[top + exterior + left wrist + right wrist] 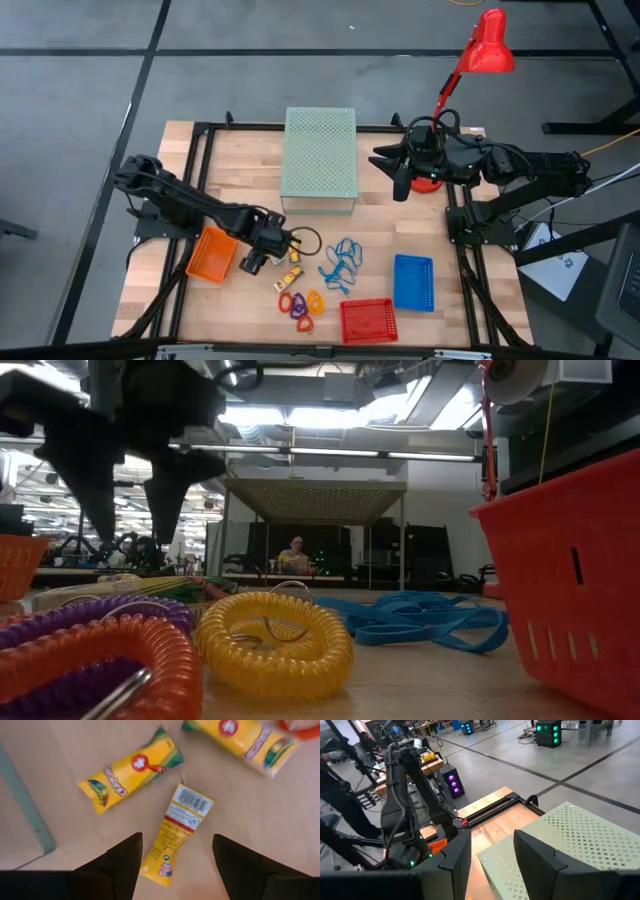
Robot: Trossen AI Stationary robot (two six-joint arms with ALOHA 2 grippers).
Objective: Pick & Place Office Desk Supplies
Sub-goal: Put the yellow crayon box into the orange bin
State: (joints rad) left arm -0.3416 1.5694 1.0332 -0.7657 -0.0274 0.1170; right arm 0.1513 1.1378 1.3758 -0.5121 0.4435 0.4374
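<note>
Three yellow packets (131, 772) lie flat on the wooden table, seen in the high view as yellow packets (290, 275). My left gripper (175, 870) hovers open over them, its fingers on either side of the near end of one packet (172, 832) without touching it; it shows as left gripper (252, 262) and left gripper (130, 495). Coiled rings in orange, purple and yellow (300, 303) lie nearer the table's front, and the yellow ring (275, 640) is close to the low camera. Blue loops (342, 262) lie tangled beside them. My right gripper (400, 170) waits open near the lamp.
An orange basket (212, 255) sits just left of my left gripper. A blue basket (413, 282) and a red basket (367, 320) stand near the front right. The pale green perforated box (320, 160) fills the far middle. The red desk lamp (480, 55) stands at the far right.
</note>
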